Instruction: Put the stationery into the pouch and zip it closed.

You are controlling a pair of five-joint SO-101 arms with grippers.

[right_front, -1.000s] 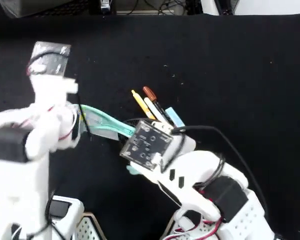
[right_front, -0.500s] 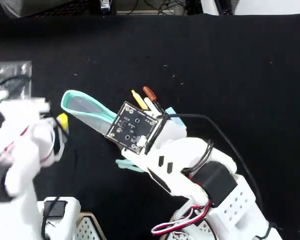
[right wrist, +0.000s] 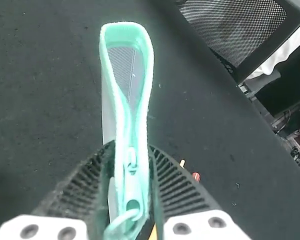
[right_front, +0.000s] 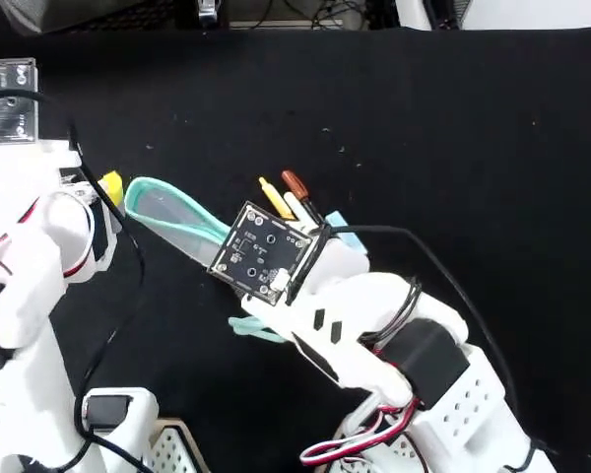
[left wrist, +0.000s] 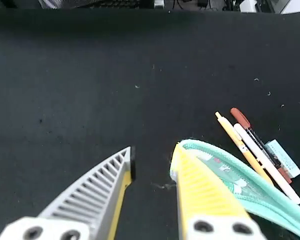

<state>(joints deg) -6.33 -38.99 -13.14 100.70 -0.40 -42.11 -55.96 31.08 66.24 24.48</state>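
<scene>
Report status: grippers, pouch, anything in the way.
Right gripper shut on mint pouch at zipper end; mouth open. Left gripper open, empty, beside its far end. Pens on the table outside it, partly under the right arm.

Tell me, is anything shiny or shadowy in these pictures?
High view: the black table soaks up light, no clear shadows; the right arm's white shell looks brightest. Left wrist view: even light, no glare on the pens. Right wrist view: the table looks a bit darker beside the right gripper, shut on the pouch.

Mesh-sided cloth pouch, ribbed plastic tool
</scene>
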